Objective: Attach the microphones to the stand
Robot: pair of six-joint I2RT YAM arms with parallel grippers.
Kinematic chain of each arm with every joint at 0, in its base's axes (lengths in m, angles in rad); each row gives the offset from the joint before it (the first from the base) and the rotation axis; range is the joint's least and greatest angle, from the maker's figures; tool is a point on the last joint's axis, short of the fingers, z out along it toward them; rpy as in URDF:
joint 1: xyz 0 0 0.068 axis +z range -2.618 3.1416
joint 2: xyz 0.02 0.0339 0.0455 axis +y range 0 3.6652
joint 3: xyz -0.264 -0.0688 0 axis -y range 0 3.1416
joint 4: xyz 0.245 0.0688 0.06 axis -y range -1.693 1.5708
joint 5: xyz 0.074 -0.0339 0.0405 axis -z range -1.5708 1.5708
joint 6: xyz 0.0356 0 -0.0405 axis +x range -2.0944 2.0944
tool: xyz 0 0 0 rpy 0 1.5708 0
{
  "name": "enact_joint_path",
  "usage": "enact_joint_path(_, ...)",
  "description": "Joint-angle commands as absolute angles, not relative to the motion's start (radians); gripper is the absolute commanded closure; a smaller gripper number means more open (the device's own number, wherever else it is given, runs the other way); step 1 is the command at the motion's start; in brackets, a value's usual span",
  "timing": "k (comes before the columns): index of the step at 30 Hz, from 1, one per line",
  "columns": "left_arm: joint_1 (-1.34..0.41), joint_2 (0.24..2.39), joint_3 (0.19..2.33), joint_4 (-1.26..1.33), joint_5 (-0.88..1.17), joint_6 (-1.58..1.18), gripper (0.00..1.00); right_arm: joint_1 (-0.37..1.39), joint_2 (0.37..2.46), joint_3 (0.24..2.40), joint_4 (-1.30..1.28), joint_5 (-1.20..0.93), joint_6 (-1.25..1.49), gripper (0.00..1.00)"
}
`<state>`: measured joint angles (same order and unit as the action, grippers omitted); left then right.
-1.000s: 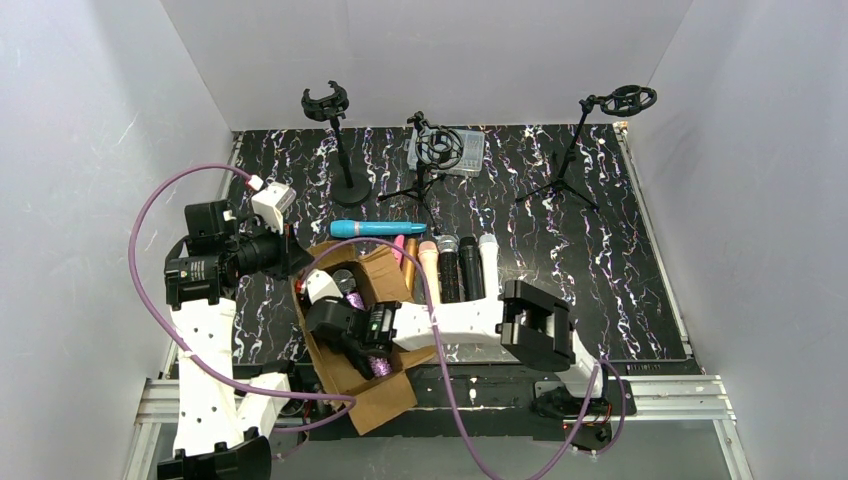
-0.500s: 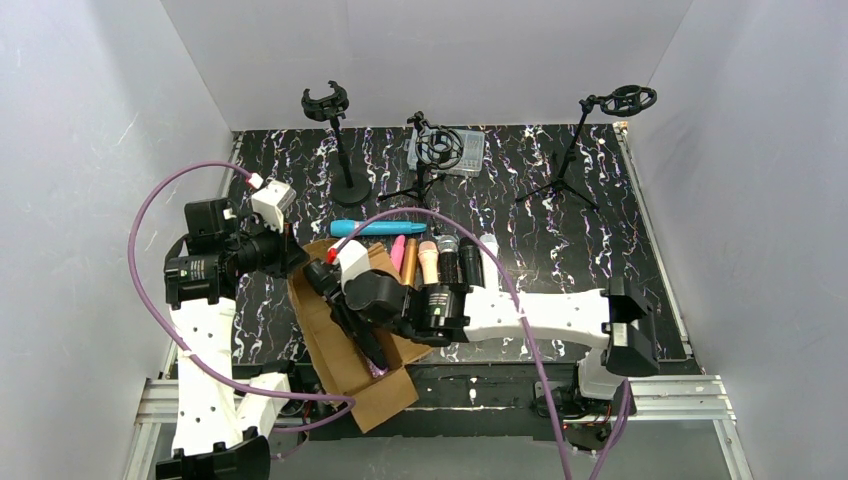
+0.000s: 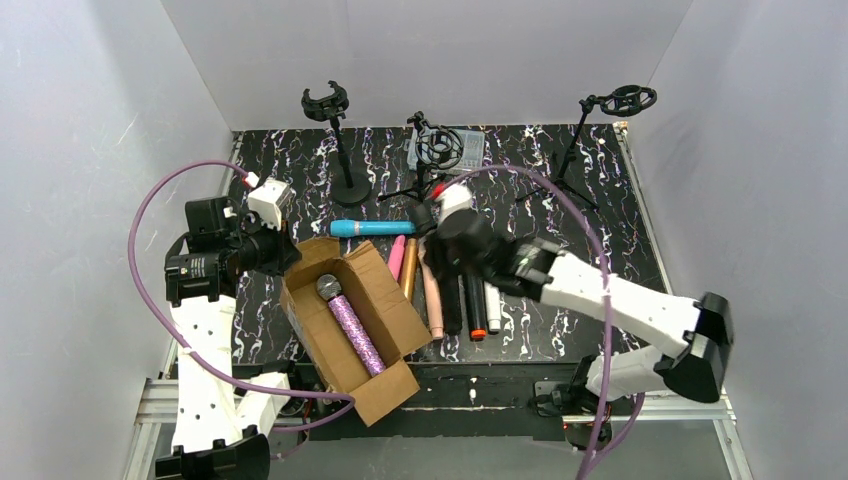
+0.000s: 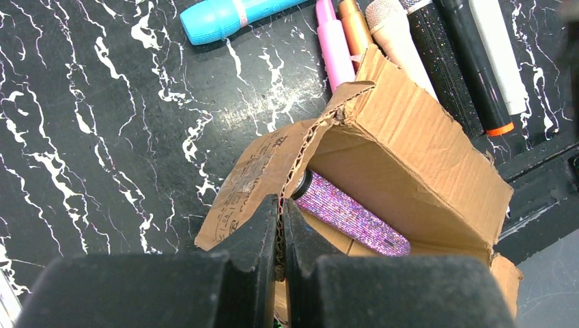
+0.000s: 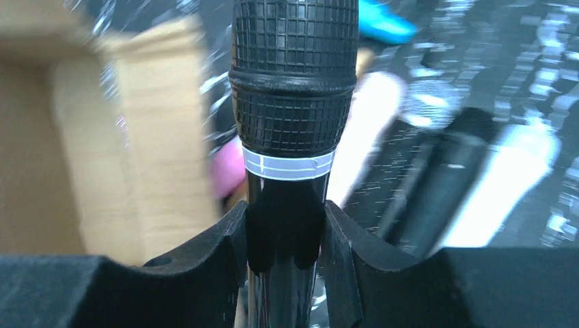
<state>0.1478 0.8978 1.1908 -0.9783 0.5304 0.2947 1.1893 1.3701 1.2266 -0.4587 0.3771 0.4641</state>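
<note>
- Right fingers [image 5: 235,236]: clamped on the neck of a black microphone [image 5: 293,102], below its silver band, over the row near surface [image 3: 620,260] centre.
- Row, from 9 to 3 o'clock: pink microphone [image 3: 396,257], gold microphone [image 3: 409,272], peach microphone [image 3: 433,305], two black, white microphone [image 3: 492,305].
- Teal microphone [image 3: 372,228]: crosswise at the row's 12 o'clock.
- Left fingers [image 4: 266,236]: pinched shut on a cardboard box [image 3: 385,300] flap.
- Purple glitter microphone [image 3: 352,330]: inside the box.
- Three stands [image 3: 335,140]: along the 12 o'clock edge.

Right gripper [image 5: 285,236] is clamped on a black microphone [image 5: 293,89] just below its silver band, blurry cardboard box [image 5: 89,150] off to the mic's left.
</note>
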Motion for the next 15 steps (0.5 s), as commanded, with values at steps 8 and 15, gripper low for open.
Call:
enact_joint_path(8,0.146,0.889,1.196,-0.942,0.536,0.284,1.0,0.643,1.313,0.996,-0.452,0.341,0.44,0.99)
enact_joint_path(15,0.147,0.871,1.183,-0.943,0.558,0.297,1.0,0.529,1.402,0.949,-0.414,0.387,0.408,0.99)
